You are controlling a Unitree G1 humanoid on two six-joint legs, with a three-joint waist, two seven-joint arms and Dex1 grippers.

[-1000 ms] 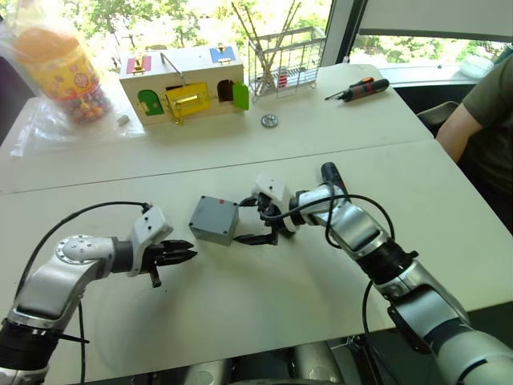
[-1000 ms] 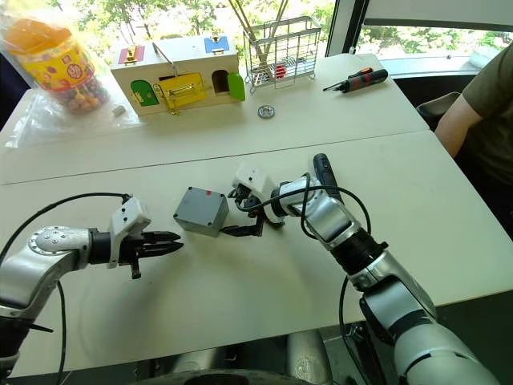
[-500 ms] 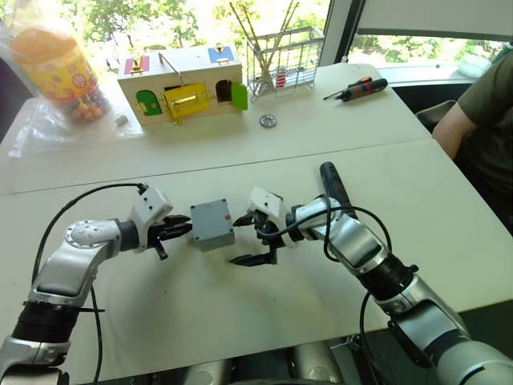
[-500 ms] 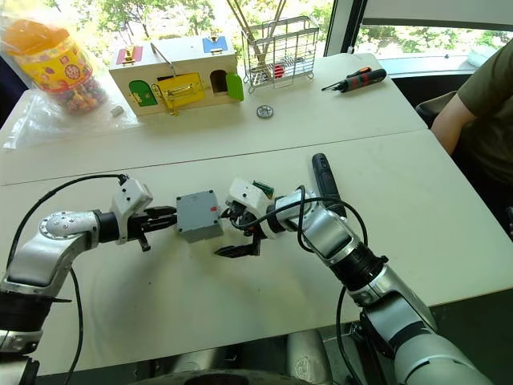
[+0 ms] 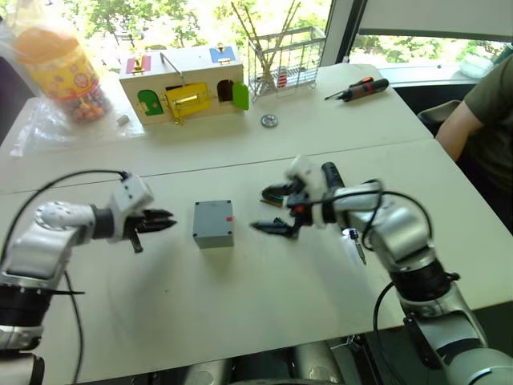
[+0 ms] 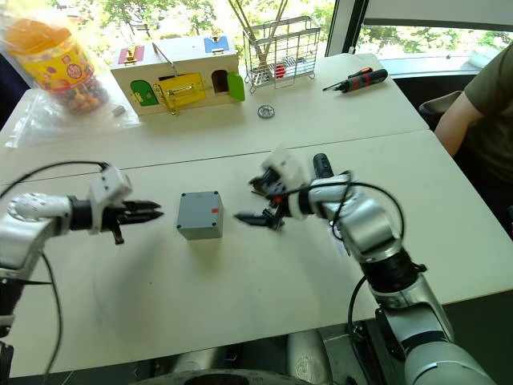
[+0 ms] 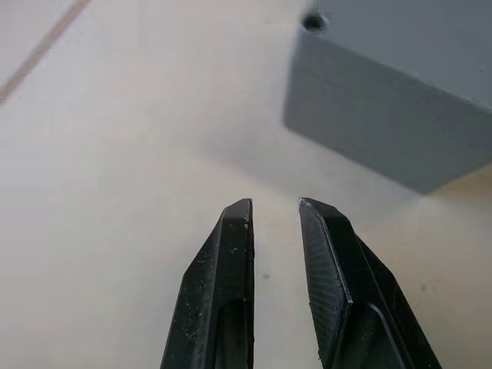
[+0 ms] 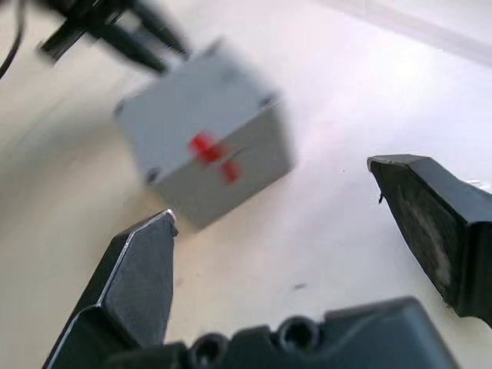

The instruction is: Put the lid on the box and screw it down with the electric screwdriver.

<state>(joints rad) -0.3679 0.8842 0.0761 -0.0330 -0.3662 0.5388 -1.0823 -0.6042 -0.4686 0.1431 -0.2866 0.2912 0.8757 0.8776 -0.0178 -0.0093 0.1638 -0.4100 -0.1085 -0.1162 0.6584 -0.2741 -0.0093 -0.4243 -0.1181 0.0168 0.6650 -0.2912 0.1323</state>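
Observation:
The grey box stands flat on the white table, between my two grippers and touched by neither. Its top is closed by a flat grey face with corner screw holes, the lid, and red marks show on one side. My left gripper hovers a short way to the box's left, fingers close together with nothing between them. My right gripper is to the box's right, wide open and empty. The black electric screwdriver lies on the table behind my right forearm.
At the back stand a white toy house, a wire rack, a candy jar, a metal disc and an orange-and-black screwdriver. A person's arm is at the right edge.
Both grippers have drawn back from the box: the left to the left, the right up and to the right. The box, turned another way a second ago, now sits flat by itself.

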